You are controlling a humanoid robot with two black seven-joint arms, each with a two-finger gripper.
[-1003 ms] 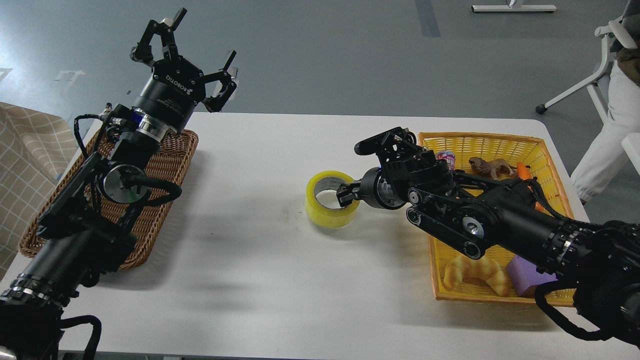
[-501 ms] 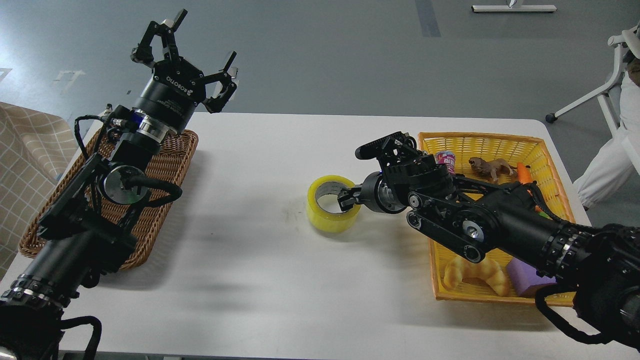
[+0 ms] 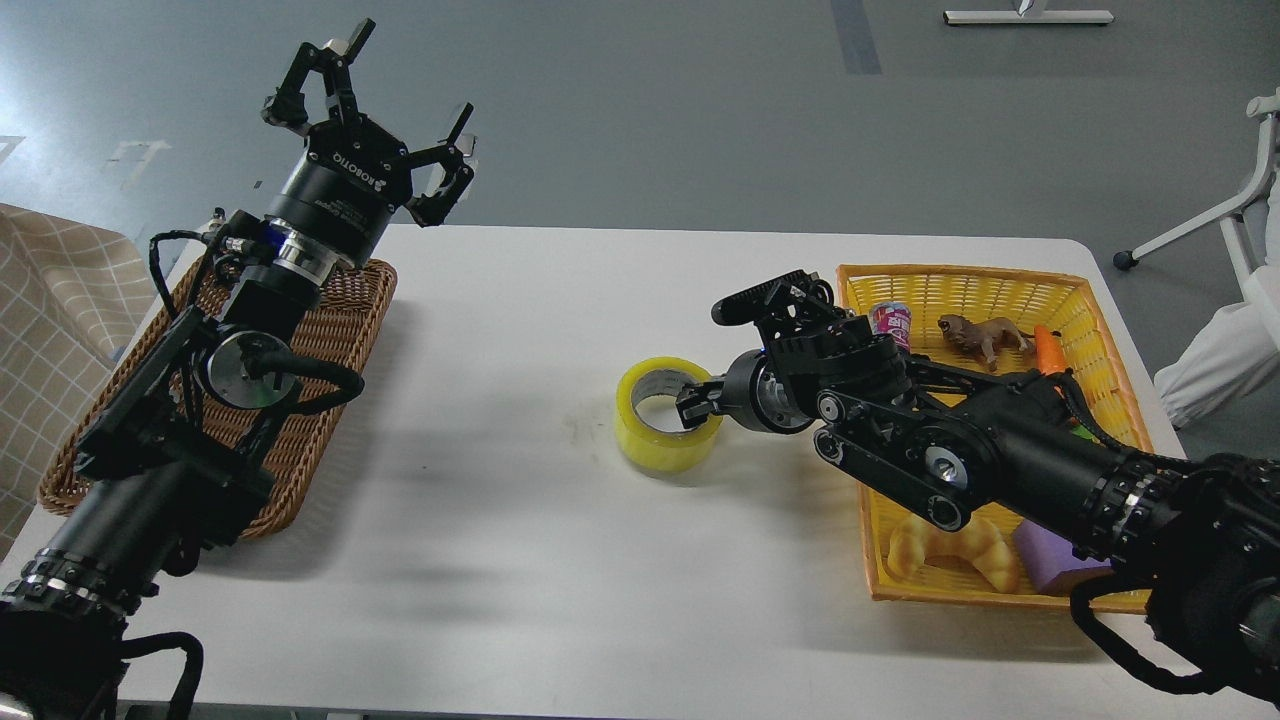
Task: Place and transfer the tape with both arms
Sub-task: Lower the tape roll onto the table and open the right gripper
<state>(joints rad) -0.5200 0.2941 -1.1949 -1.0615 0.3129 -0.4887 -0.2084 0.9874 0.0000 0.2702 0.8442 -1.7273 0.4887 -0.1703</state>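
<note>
The tape [image 3: 660, 440], a thick yellow roll with a grey-white core, lies flat near the middle of the white table [image 3: 520, 560]. My right gripper [image 3: 702, 398] reaches in from the right and is shut on the roll's right wall, with one finger inside the ring. My left gripper [image 3: 385, 100] is open and empty, held high over the far end of the brown wicker basket [image 3: 320, 400] at the left, far from the tape.
A yellow basket [image 3: 960, 285] at the right holds a croissant toy [image 3: 950, 550], a purple block [image 3: 1050, 560], a lion figure [image 3: 980, 332], a small can [image 3: 892, 320] and an orange piece [image 3: 1047, 345]. A chair base and a person stand at the far right.
My right gripper and the tape have shifted slightly right and toward me. The left arm has not moved. The chair and person at the right have moved further right.
</note>
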